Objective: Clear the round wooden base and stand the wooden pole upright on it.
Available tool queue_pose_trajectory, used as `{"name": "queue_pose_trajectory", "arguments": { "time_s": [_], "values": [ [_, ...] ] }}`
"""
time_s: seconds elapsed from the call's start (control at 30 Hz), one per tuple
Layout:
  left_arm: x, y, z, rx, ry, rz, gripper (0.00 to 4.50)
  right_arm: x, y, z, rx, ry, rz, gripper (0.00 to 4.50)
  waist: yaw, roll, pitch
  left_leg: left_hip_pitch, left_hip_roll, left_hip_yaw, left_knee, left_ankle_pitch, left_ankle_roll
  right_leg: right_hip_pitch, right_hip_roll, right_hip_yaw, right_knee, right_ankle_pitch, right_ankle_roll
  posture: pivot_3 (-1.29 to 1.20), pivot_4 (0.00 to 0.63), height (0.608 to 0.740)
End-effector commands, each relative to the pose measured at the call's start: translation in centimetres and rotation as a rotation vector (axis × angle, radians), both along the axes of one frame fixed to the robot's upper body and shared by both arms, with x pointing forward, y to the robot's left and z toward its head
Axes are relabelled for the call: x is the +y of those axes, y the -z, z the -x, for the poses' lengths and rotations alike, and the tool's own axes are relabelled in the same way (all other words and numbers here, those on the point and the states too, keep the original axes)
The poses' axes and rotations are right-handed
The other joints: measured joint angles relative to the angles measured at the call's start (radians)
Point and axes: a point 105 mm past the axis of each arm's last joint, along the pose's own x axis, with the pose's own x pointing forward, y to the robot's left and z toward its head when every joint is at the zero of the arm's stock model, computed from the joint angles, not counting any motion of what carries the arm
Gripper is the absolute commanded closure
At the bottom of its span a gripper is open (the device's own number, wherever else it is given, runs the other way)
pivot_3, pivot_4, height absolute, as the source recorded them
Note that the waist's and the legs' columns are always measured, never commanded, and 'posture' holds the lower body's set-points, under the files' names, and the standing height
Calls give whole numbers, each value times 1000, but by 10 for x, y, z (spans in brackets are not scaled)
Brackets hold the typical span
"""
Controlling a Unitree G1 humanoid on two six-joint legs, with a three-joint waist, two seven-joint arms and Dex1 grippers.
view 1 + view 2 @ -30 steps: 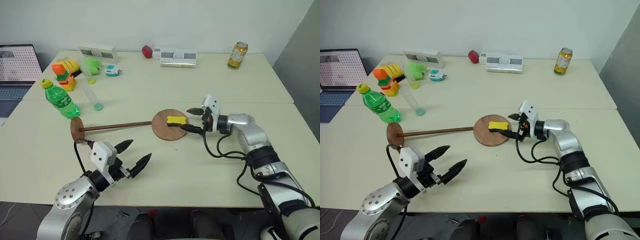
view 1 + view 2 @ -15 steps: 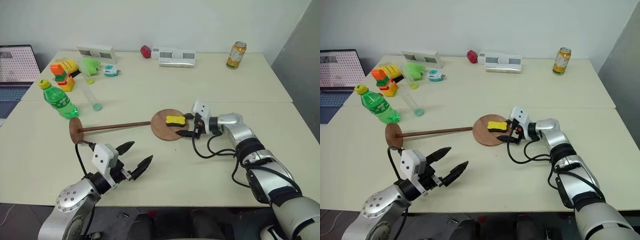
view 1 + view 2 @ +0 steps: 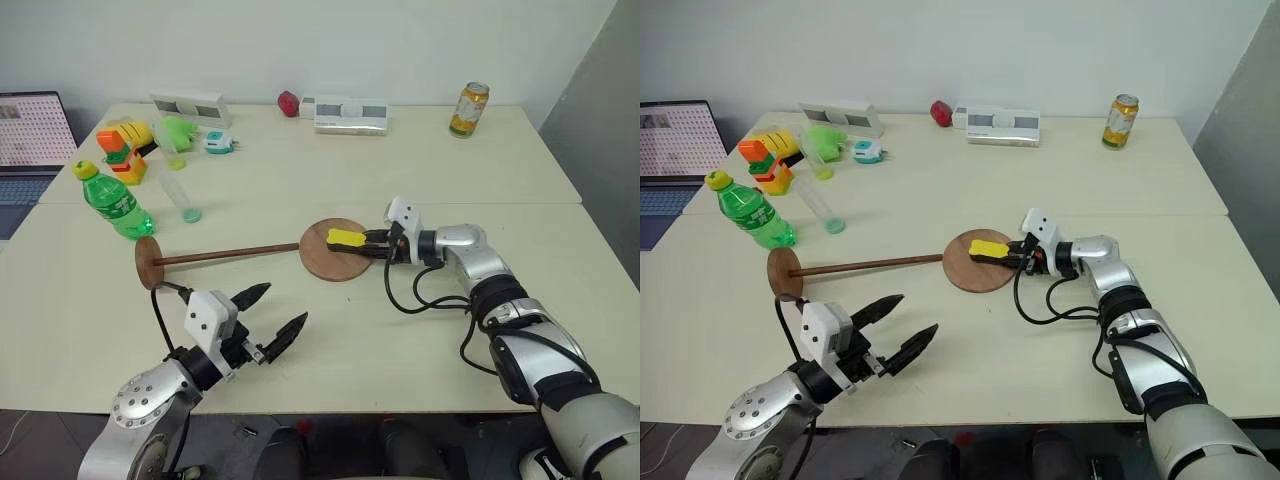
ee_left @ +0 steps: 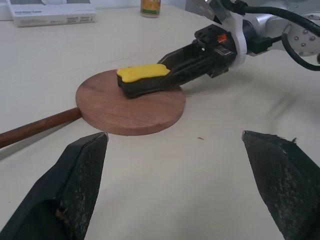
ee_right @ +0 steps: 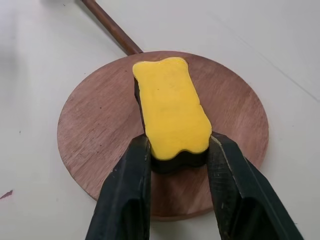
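A pale table (image 3: 300,190) carries everything. Mid-table lies the base (image 3: 335,262), the pole (image 3: 225,254) flat to its left. Far left: a green bottle (image 3: 112,200) standing upright, a clear tube (image 3: 180,190), toys (image 3: 130,145). Along the far edge: two white boxes (image 3: 350,113), a red object (image 3: 289,102), a can (image 3: 467,108).

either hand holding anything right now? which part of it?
Right hand is shut on the yellow block, pinching the sides of its near end; the block still lies on the round wooden base. Left hand is open, holding nothing.
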Motion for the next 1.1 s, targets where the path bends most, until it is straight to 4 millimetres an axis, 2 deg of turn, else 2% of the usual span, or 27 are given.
{"name": "queue_pose_trajectory", "arguments": {
  "time_s": [0.03,0.1,0.13,0.17,0.2,0.23,0.3,0.37,0.4,0.43,0.53,0.6,0.63,0.7,0.97,1.0,1.03,1.1],
  "values": [
    [-6,-12,1,-54,50,7,0,-5,-34,0,-110,25,-114,3350,0,0,0,0,0,0,0,0,0,0,0,0,0,0,0,0,150,740],
    [-13,-16,0,-68,116,-7,0,-28,-65,-3,-179,180,-262,3350,2,0,0,0,0,0,0,0,0,0,0,0,0,0,0,0,150,740],
    [-16,-18,1,-71,143,-16,0,-38,-73,-2,-201,245,-300,3350,7,0,0,-1,0,-1,0,0,0,0,0,0,1,0,0,0,150,740],
    [-19,-20,-1,-72,172,-16,0,-61,-79,-5,-231,392,-328,3350,10,0,0,-1,0,-1,1,0,0,0,0,-1,1,0,0,0,150,740],
    [-22,-23,-3,-79,199,-23,0,-91,-80,-8,-245,581,-341,3350,10,0,0,-1,0,-1,1,0,0,0,0,-1,1,0,0,0,150,740],
    [-24,-25,-4,-84,215,-27,0,-112,-79,-8,-251,710,-346,3350,21,0,0,-1,-1,0,0,0,0,0,0,0,1,0,0,0,150,740],
    [-33,-33,-5,-93,274,-18,0,-166,-71,-2,-243,1024,-338,3350,28,0,0,-2,-1,-2,1,0,0,0,-1,-2,0,0,0,0,150,740],
    [-43,-42,-6,-102,339,-1,0,-207,-58,11,-188,1257,-369,3350,31,0,0,-2,-2,-1,1,0,0,0,-1,-1,0,0,0,0,150,740],
    [-46,-44,-6,-103,358,2,0,-216,-53,16,-161,1317,-378,3350,27,0,0,-2,-2,-1,1,0,0,0,-1,-1,0,0,0,0,150,740],
    [-49,-46,-5,-104,382,1,0,-222,-46,19,-135,1360,-363,3350,25,0,0,-1,-2,1,0,0,0,0,-1,0,0,0,0,0,150,740],
    [-54,-49,-8,-113,419,-9,0,-222,-27,25,-34,1411,-353,3350,-2,1,0,0,0,4,-1,0,0,-1,1,3,2,0,0,0,150,740],
    [-54,-49,-14,-116,423,-12,0,-220,-15,29,23,1432,-326,2720,-14,2,0,2,1,5,-2,0,0,-1,2,5,3,0,0,0,150,740],
    [-54,-48,-17,-117,423,-14,0,-220,-10,31,46,1442,-311,2590,-18,2,0,3,1,5,-2,0,0,-1,3,5,4,0,0,0,150,740],
    [-53,-48,-21,-120,422,-16,0,-220,-9,34,57,1446,-302,2022,-17,3,-1,3,1,5,-2,0,0,-1,3,4,4,0,0,0,150,740],
    [-48,-45,-26,-108,354,9,0,-218,-38,47,-88,1408,-240,211,-3,3,-1,1,-1,4,-1,0,0,-1,1,4,1,0,0,0,150,740],
    [-46,-44,-28,-101,327,19,0,-216,-45,47,-124,1394,-231,38,-4,3,-1,1,0,4,-1,0,0,-1,1,4,1,0,0,0,150,740],
    [-41,-43,-32,-87,259,36,0,-208,-61,46,-200,1349,-224,38,-4,3,-1,1,0,4,-1,0,0,-1,1,4,2,0,0,0,150,740],
    [-31,-38,-37,-15,153,101,0,-186,-91,44,-317,1243,-251,38,-7,3,0,1,0,4,-1,0,0,-1,1,4,2,0,0,0,150,740]
  ]
}}
